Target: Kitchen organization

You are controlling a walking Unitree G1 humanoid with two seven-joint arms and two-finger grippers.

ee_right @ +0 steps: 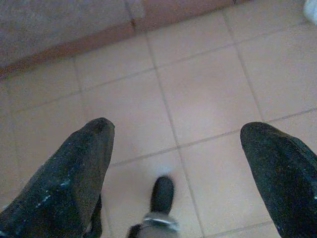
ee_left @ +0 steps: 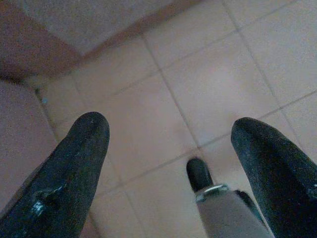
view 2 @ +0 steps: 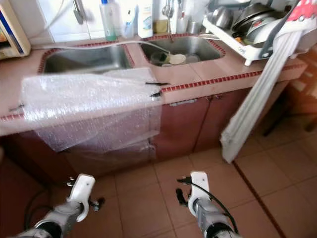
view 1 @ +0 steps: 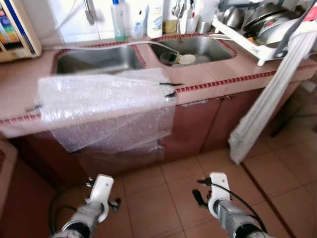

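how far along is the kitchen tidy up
Hard to call from one moment. Both grippers, left and right, hang open and empty over the floor tiles. A bubble wrap sheet drapes over the counter edge, dishes sit in the right sink, and the rack holds cookware.

A pink tiled countertop [view 1: 208,74] with two steel sinks [view 1: 99,59] stood over reddish-brown cabinet doors [view 1: 198,129] and a terracotta tile floor [view 1: 163,198].

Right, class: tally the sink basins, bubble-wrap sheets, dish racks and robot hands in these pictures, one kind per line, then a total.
Sink basins: 2 (left basin, right basin)
Bubble-wrap sheet: 1
Dish rack: 1
Robot hands: 2 (left hand, right hand)
Total: 6
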